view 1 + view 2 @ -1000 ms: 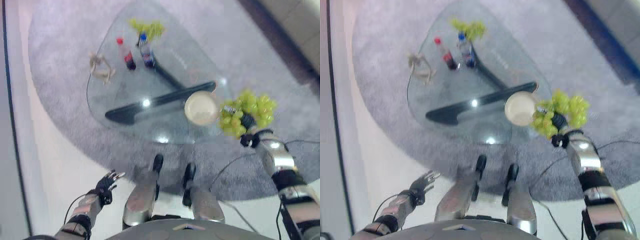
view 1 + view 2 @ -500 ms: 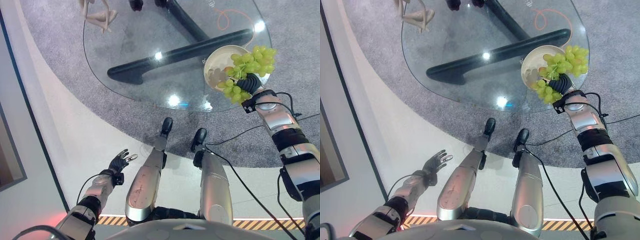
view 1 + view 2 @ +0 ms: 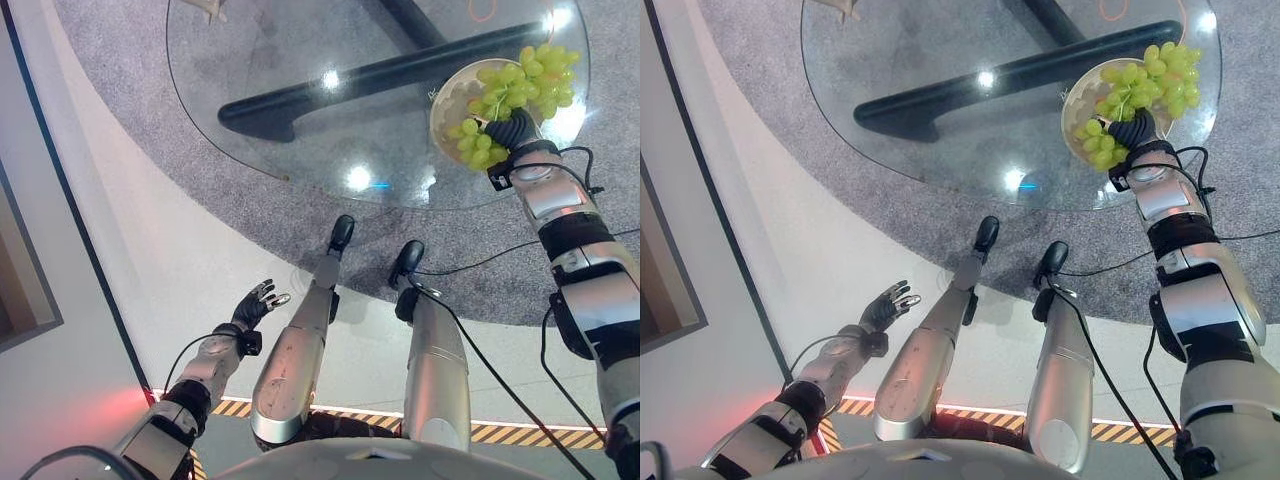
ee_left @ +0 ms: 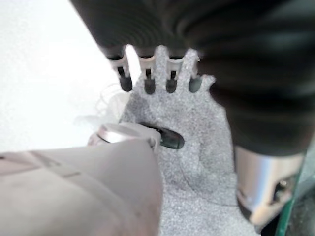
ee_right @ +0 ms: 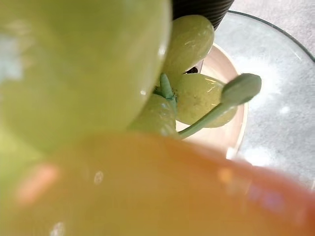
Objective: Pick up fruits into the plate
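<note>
Right hand (image 3: 516, 132) | our fingers wrapped round green grapes (image 3: 510, 85) | just over the plate (image 3: 447, 90) on glass desk (image 3: 300, 60) | left hand (image 3: 253, 304) low, fingers spread

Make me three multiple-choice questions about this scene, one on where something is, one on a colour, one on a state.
1. Where is the bunch of green grapes?
A. Over the round cream plate
B. On the grey carpet
C. By the robot's left hand

2. What colour is the glass table's base bar?
A. White
B. Black
C. Red

3. How is the left hand?
A. Curled round a grape
B. Pressing the glass
C. Open, holding nothing

Answers: 1 A, the grapes hang at the right hand above the round cream plate. 2 B, the bar shows dark under the glass. 3 C, its fingers are spread beside the body.
</note>
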`<state>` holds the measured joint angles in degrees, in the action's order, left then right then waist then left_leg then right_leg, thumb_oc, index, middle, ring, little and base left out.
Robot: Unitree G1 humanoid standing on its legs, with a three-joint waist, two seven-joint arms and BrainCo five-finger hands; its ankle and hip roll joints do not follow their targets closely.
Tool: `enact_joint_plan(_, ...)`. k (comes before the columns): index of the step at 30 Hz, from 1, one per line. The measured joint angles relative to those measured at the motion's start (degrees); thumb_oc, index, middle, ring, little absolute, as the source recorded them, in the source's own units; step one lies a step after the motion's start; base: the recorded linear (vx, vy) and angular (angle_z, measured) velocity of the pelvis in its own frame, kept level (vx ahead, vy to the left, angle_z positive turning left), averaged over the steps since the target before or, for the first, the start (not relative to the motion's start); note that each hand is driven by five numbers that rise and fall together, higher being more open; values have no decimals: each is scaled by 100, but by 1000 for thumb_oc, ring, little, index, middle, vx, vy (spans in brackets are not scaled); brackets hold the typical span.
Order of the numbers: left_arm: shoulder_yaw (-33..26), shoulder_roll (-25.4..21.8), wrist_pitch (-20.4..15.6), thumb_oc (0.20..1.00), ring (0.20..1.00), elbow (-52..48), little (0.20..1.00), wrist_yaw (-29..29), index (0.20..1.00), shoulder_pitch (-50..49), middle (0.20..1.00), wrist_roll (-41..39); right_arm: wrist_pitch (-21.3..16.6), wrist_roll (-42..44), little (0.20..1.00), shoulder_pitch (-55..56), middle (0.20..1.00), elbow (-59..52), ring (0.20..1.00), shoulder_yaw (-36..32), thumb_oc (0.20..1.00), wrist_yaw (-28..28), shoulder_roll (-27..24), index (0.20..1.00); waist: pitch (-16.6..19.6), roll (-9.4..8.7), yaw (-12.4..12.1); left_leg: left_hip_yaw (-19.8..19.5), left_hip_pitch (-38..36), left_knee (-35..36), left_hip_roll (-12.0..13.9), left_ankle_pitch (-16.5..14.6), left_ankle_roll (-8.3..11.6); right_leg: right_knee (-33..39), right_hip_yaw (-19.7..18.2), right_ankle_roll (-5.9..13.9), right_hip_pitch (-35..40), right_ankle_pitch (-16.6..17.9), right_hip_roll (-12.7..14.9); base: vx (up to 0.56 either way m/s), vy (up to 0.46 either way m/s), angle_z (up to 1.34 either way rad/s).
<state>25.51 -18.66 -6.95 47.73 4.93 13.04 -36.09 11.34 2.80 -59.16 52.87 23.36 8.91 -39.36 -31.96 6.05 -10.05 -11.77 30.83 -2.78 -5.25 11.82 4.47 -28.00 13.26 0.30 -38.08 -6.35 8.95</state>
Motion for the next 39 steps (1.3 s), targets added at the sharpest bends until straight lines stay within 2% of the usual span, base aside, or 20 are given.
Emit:
enact_joint_plan(1, 2, 0, 0, 1000, 1000, -2, 1000, 2, 1000, 0, 1000, 0, 22, -3, 762, -7, 762, 1, 762, 0, 762, 41, 2, 762, 0, 0, -3, 0, 2, 0, -4, 0, 0, -7, -1, 2, -5, -4, 5, 0, 0, 0)
enact_joint_plan(2, 3, 0, -2, 1000, 1000, -2, 1000, 5, 1000, 0, 1000, -1, 92, -35, 1000, -39, 1000, 5, 1000, 2, 1000, 118, 13, 1000, 1, 2, -8, 4, 15, -1, -7, 0, 0, -13, -6, 9, -22, -9, 8, 0, 0, 0)
enact_joint_plan(8, 68, 0, -81, 1000, 1000, -6, 1000, 68, 1000, 0, 1000, -4, 531, -493, 1000, -461, 1000, 213, 1000, 182, 1000, 611, -10, 1000, 5, 9, -60, 17, 102, -40, -12, 0, -1, -34, -14, 1, -109, -4, 19, 0, 0, 0)
enact_joint_plan(13, 177, -1, -82, 1000, 1000, -135, 1000, 107, 1000, -2, 1000, -12, 845, -699, 1000, -747, 1000, 357, 1000, 411, 1000, 745, -6, 1000, 6, 10, -120, 18, 104, -67, -16, -1, 2, -60, -15, 4, -114, -6, 22, 0, 0, 0)
enact_joint_plan(27, 162, -8, -79, 1000, 1000, -190, 1000, 172, 1000, 2, 1000, -108, 844, -721, 1000, -820, 1000, 440, 1000, 447, 1000, 1002, 11, 1000, 11, 19, -112, 33, 62, -95, -5, 27, -24, -93, -31, 0, -82, -5, 27, 0, 0, 0)
enact_joint_plan(32, 118, -11, -77, 1000, 1000, -144, 1000, 175, 1000, 8, 1000, -106, 614, -336, 1000, -368, 1000, -60, 1000, 328, 1000, 1082, 4, 1000, 14, 21, -38, 64, -378, -74, -1, -45, -62, 27, -51, 29, 386, -22, -3, 8, 18, -1)
enact_joint_plan(35, -33, 20, 37, 1000, 1000, 50, 1000, 176, 1000, 110, 1000, -107, 375, -40, 1000, 348, 1000, -948, 1000, -258, 1000, 1090, 44, 1000, 12, 17, 40, 110, -659, -64, 18, -111, -114, 146, -97, 6, 711, -4, -21, 25, 17, -7)
enact_joint_plan(39, -315, 29, 61, 1000, 1000, 463, 1000, 185, 1000, 83, 1000, -105, -228, 592, 1000, 1874, 1000, -1603, 1000, -743, 1000, 1050, 390, 1000, 23, -10, 416, 214, -1489, 104, 81, -254, -191, 518, -177, 67, 1606, -6, -143, 85, -44, -13)
